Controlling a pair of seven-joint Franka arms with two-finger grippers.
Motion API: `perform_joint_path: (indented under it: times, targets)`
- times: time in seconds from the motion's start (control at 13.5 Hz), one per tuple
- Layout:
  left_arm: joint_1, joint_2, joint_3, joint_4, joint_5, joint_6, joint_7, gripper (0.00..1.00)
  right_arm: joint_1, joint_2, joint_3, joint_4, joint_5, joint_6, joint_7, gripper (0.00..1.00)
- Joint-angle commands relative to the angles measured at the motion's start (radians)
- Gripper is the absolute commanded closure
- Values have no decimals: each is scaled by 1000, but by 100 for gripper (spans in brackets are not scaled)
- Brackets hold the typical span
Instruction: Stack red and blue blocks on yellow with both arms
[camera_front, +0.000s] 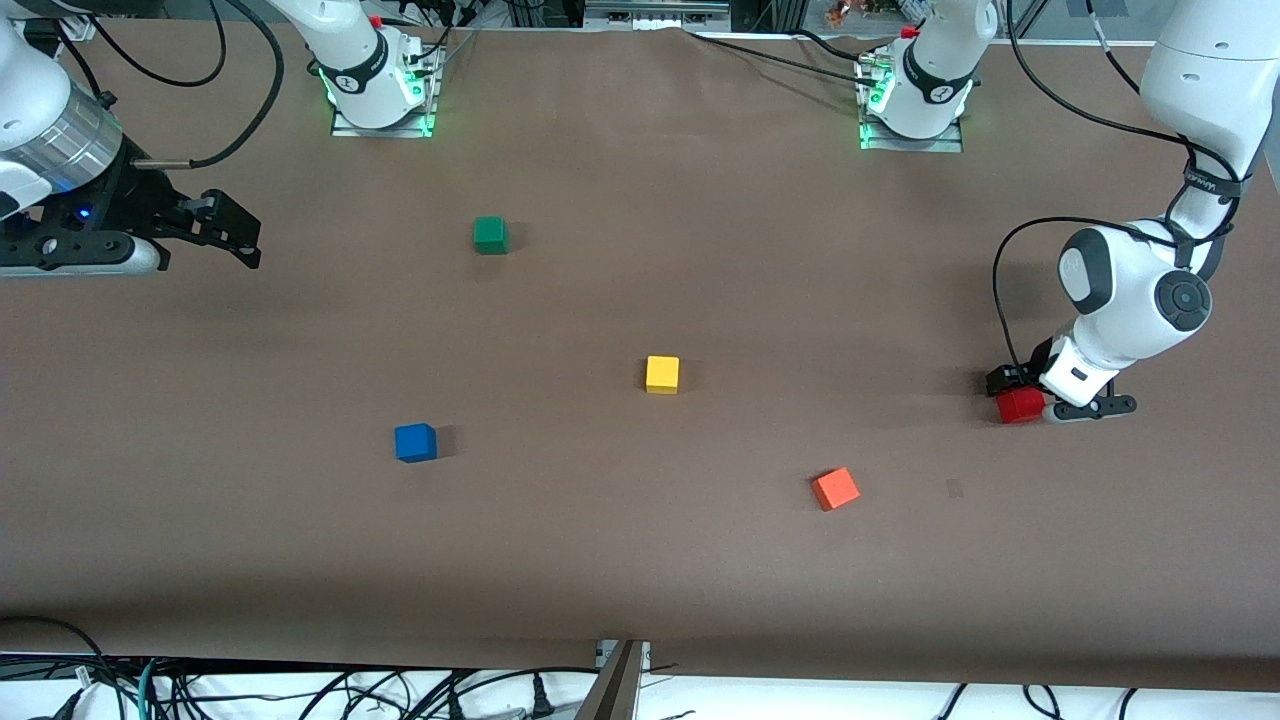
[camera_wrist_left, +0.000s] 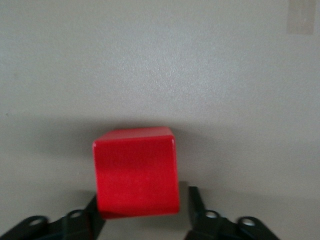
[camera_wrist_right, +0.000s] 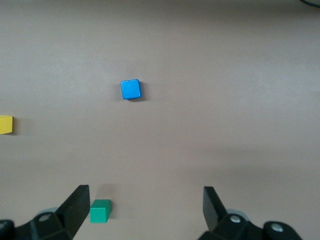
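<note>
The red block (camera_front: 1020, 405) sits on the table toward the left arm's end. My left gripper (camera_front: 1024, 398) is down at the table around it. In the left wrist view the red block (camera_wrist_left: 136, 172) lies between the fingers; one finger is against it and a narrow gap shows at the other finger (camera_wrist_left: 196, 206). The blue block (camera_front: 415, 442) and the yellow cube (camera_front: 662, 374) stand apart on the table; both also show in the right wrist view, blue (camera_wrist_right: 131, 89) and yellow (camera_wrist_right: 5, 124). My right gripper (camera_front: 235, 232) hangs open and empty in the air at the right arm's end.
A green cube (camera_front: 490, 235) stands farther from the front camera than the blue block and shows in the right wrist view (camera_wrist_right: 100, 210). An orange cube (camera_front: 835, 489) lies nearer to the front camera than the yellow cube, toward the left arm's end.
</note>
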Motion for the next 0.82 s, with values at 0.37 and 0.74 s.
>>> perform_joint_path:
  times: [0.37,0.74]
  targets:
    - [-134,-33,-162,272,14,-360,-372,100,-11,2,12,21,11,-16,10,0]
    - [-199,11,-158,352,14,-386,-492,100,-11,3,12,21,11,-16,11,0]
